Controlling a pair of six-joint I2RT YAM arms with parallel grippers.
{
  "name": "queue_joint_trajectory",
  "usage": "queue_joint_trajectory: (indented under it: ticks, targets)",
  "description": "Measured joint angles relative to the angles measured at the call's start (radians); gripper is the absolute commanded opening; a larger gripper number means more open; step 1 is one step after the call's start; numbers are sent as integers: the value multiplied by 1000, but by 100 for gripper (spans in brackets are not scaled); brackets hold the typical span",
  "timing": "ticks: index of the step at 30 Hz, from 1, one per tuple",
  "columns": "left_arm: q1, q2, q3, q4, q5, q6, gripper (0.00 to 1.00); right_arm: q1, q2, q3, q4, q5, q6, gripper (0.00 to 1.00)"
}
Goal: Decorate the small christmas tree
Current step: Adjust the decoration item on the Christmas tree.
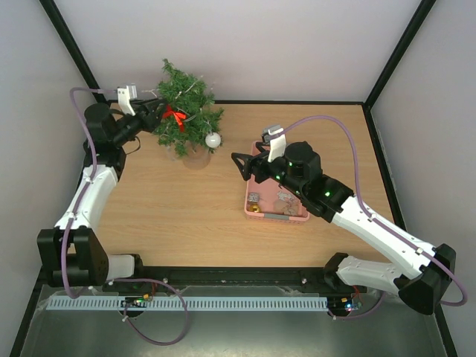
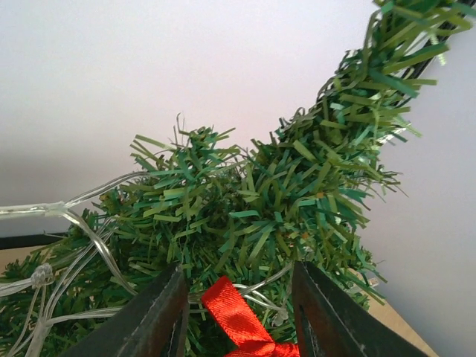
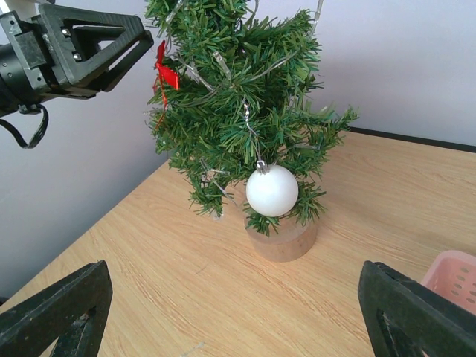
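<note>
The small christmas tree (image 1: 187, 104) stands at the back left of the table on a round base (image 1: 196, 155), wound with a clear light string (image 2: 82, 230). A red bow (image 1: 175, 116) sits on its left side and a white ball (image 1: 213, 139) hangs low on its right. My left gripper (image 1: 162, 113) is just short of the branches at the bow. Its fingers (image 2: 152, 320) stand apart on either side of the red bow (image 2: 239, 316) without pinching it. My right gripper (image 1: 244, 165) hovers wide open over the table, facing the tree (image 3: 238, 97) and white ball (image 3: 271, 190), holding nothing.
A pink basket (image 1: 297, 216) holding small ornaments lies under the right arm; its corner (image 3: 455, 279) shows in the right wrist view. Walls close the table at the back and left, just behind the tree. The left gripper (image 3: 141, 44) reaches in from the upper left there.
</note>
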Motion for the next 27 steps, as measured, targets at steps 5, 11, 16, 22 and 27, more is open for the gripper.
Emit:
queue_joint_trajectory:
  ticks: [5,11,16,22,27]
  targets:
    - [0,-23,0,-6,0,-13,48,0,-6,-8,0,1,0,89]
    - [0,-78,0,-26,-1,-31,68,0,-6,-19,0,11,2,91]
    - [-1,-135,2,-96,-42,-31,85,0,-3,-21,-2,50,37,98]
    - [0,-212,1,-227,-129,23,100,0,6,-21,-54,153,110,98]
    - [9,-254,-7,-282,-212,52,100,0,27,-19,-116,277,153,98]
